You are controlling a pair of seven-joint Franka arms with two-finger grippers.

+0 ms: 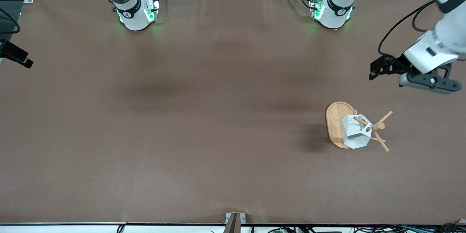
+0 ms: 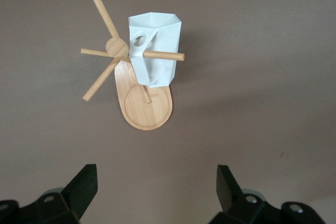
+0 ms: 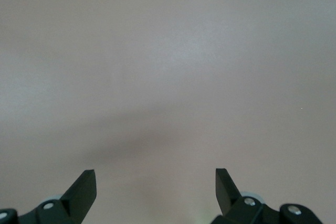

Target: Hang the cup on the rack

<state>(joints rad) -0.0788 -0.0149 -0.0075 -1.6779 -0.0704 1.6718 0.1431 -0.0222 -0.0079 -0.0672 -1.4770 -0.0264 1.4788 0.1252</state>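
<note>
The white faceted cup [image 1: 355, 133] hangs on the light wooden rack [image 1: 336, 120], with one thin peg passing through its handle, beside the round hole. In the left wrist view the cup [image 2: 160, 51] is on that peg over the rack's oval base [image 2: 144, 111]. My left gripper [image 1: 376, 69] is open and empty, up in the air near the rack; its own view [image 2: 157, 182] shows the rack and the cup. My right gripper [image 3: 156, 182] is open and empty over bare table, and the right arm waits.
The brown table top [image 1: 204, 116] carries nothing else. The two arm bases [image 1: 136, 11] [image 1: 333, 9] stand along its edge farthest from the front camera. A small metal bracket [image 1: 235, 220] sits at the edge nearest to that camera.
</note>
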